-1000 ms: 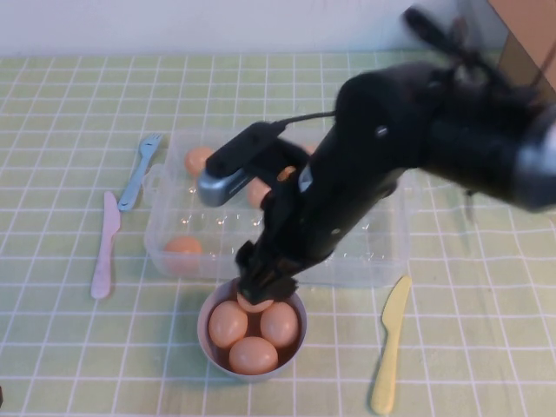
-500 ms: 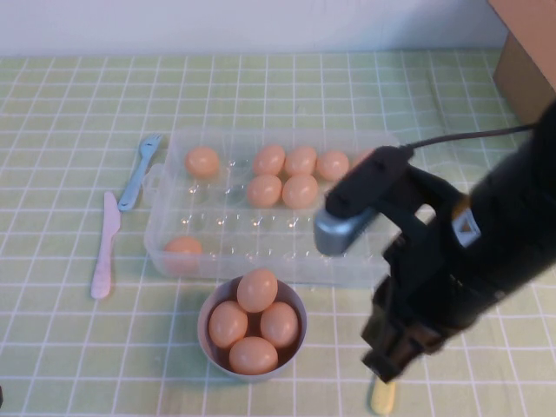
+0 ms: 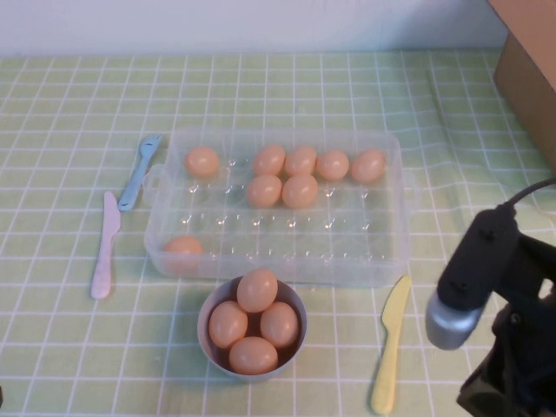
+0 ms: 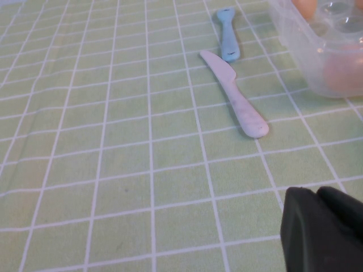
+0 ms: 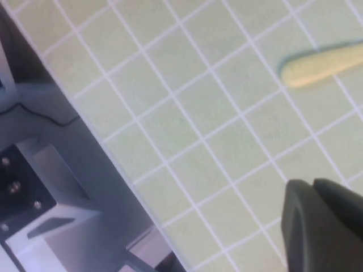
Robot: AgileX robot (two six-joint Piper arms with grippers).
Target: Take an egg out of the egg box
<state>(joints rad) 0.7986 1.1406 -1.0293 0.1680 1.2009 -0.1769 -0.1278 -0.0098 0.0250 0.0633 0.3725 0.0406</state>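
Note:
The clear plastic egg box (image 3: 382, 261) lies mid-table with several peach-tan eggs, most in its far rows (image 3: 300, 162), one at its near left corner (image 3: 183, 247). My right arm (image 3: 499, 321) is pulled back at the near right edge. Its fingertips are near the bottom edge of the high view. In the right wrist view the right gripper (image 5: 311, 184) is shut and empty above the cloth near the table edge. My left gripper (image 4: 315, 192) is shut and empty, low over the cloth at the near left. The box corner (image 4: 323, 51) shows in the left wrist view.
A grey-lilac bowl (image 3: 203, 323) in front of the box holds several eggs, one on top (image 3: 257, 289). A yellow knife (image 3: 388, 343) lies right of the bowl, a pink knife (image 3: 104, 248) and blue fork (image 3: 139, 169) left of the box. A brown carton (image 3: 526, 61) stands far right.
My right arm has left the bowl and swung back to the near right edge. The egg under its fingers a second ago now rests on top of the bowl's eggs.

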